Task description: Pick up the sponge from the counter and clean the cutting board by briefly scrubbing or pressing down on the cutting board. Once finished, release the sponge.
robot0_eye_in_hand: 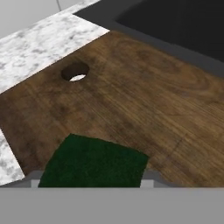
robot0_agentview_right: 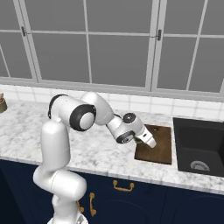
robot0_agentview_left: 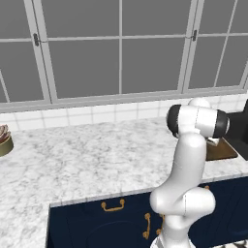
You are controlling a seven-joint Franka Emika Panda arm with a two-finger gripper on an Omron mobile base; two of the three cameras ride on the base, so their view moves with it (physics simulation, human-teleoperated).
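Note:
In the hand view the dark green sponge (robot0_eye_in_hand: 94,162) fills the gap between my two fingertips. My gripper (robot0_eye_in_hand: 92,177) is shut on it, just above the brown wooden cutting board (robot0_eye_in_hand: 131,100), near the board's corner and below its round hole. From the right base view the gripper (robot0_agentview_right: 151,143) points down over the left part of the cutting board (robot0_agentview_right: 161,144), which lies on the white marble counter (robot0_agentview_right: 100,148). The left base view shows a strip of the cutting board (robot0_agentview_left: 221,151) behind the arm; the hand is hidden there.
A black sink (robot0_agentview_right: 199,146) lies directly right of the board, seen also as the dark sink (robot0_agentview_left: 240,131). A bowl (robot0_agentview_left: 4,140) stands far left on the counter. Windows and a tiled wall run along the back. Navy cabinets with brass handles (robot0_agentview_right: 123,187) sit below.

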